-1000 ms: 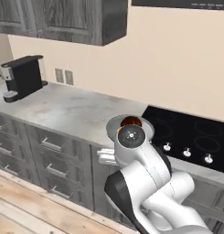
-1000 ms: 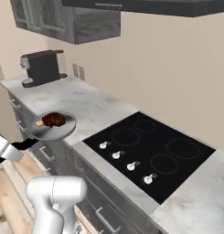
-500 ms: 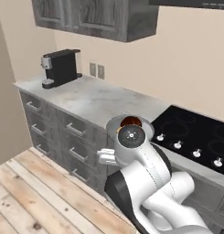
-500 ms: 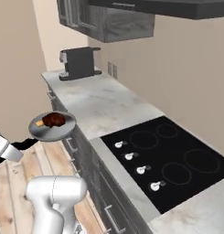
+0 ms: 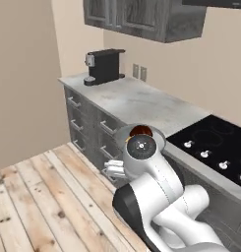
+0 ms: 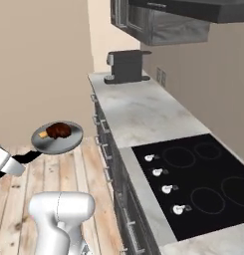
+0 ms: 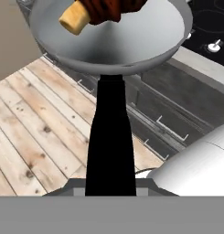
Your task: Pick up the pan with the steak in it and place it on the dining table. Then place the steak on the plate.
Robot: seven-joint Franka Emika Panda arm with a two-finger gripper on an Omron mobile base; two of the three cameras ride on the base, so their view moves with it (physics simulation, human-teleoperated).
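Hand view showed your end effector [image 7: 111, 189] clamped on the pan [image 7: 109, 39] handle; the steak [image 7: 104, 9] lay loose inside, likely to slide, so you needed it level.

I'm holding the pan [image 6: 57, 139] over the floor [image 6: 44, 174], left of the counter [image 6: 138, 112]; the steak [image 6: 58, 130] is sitting in it.

Beige walls [image 5: 23, 74], plank floor [image 5: 38, 197], marble counter [image 6: 138, 109], dark cabinets [image 5: 141, 17]
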